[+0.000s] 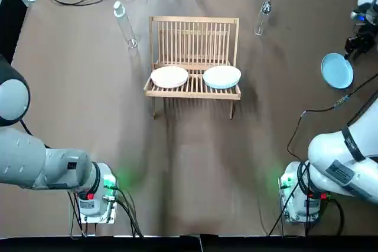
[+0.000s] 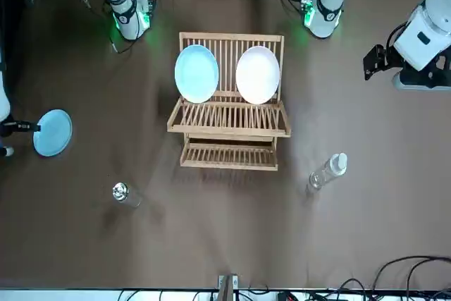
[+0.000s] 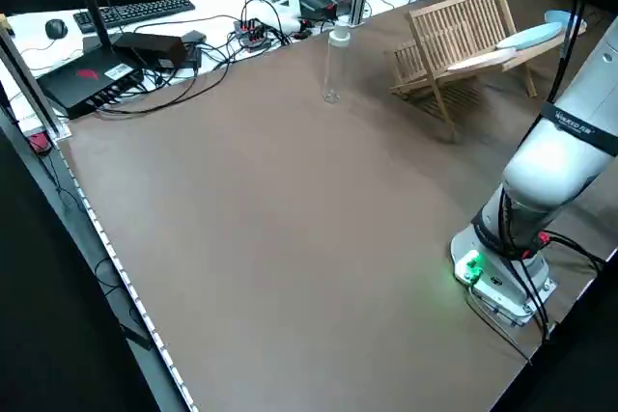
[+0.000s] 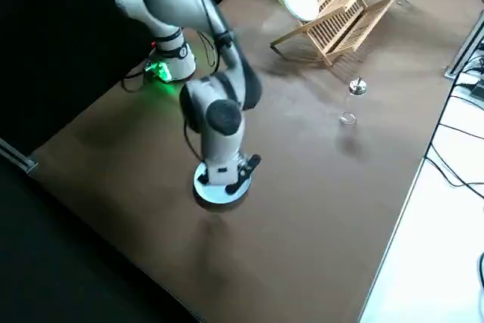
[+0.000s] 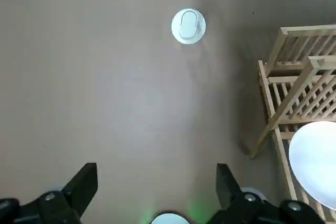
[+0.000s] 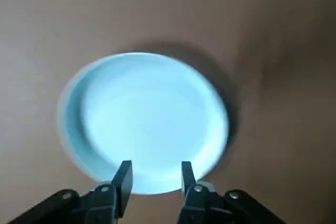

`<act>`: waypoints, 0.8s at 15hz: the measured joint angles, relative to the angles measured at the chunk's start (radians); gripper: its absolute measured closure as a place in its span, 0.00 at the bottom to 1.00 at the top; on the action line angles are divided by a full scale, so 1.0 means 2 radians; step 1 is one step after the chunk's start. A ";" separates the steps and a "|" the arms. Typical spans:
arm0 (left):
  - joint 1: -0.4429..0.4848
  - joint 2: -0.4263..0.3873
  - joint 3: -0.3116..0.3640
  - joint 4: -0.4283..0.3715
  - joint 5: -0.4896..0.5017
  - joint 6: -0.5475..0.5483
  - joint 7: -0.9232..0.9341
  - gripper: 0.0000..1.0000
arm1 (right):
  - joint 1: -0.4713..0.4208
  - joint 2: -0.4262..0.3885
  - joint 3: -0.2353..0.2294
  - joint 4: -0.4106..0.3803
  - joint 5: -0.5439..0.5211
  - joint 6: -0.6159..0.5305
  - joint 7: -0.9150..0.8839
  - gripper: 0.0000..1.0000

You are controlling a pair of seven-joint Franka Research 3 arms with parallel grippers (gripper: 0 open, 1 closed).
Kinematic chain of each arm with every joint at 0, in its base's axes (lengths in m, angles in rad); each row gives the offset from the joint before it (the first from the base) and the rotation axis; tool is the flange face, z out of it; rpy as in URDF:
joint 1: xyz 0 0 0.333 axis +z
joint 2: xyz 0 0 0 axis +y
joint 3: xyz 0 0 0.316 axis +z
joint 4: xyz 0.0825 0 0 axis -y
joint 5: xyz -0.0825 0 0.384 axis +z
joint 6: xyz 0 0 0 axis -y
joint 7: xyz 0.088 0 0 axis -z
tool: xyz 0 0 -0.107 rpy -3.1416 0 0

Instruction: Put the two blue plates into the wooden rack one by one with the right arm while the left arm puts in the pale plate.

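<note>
The wooden rack [image 1: 195, 90] stands mid-table with two plates leaning in it: a pale plate [image 2: 258, 75] on my left side and a blue plate [image 2: 196, 73] on my right side. A second blue plate [image 1: 337, 70] lies flat on the table at the far right. My right gripper [image 6: 155, 174] hovers low over this plate's [image 6: 144, 121] near rim, open, its fingers a small gap apart and holding nothing. My left gripper [image 5: 156, 182] hangs wide open and empty above the table, left of the rack [image 5: 294, 93].
A clear plastic bottle [image 1: 125, 25] stands behind the rack's left end, and a small clear bottle with a silver cap stands behind its right end. Cables and equipment lie beyond the far table edge. Both arm bases [image 1: 97, 196] sit at the near edge.
</note>
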 joint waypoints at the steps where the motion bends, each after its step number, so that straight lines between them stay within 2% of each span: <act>1: 0.000 0.001 0.000 0.000 -0.002 0.000 0.002 0.00 | -0.012 0.007 0.000 0.001 -0.012 0.018 -0.013 0.54; 2: 0.001 0.002 0.000 0.000 -0.010 0.000 0.003 0.00 | -0.033 0.018 0.000 0.002 -0.040 0.049 -0.028 0.54; 5: 0.001 0.006 0.000 0.000 -0.013 0.003 0.005 0.00 | -0.056 0.033 0.000 0.002 -0.057 0.084 -0.034 0.55; 12: -0.002 0.015 -0.003 0.002 -0.014 0.022 0.006 0.00 | -0.063 0.055 0.007 0.002 -0.045 0.089 -0.034 0.57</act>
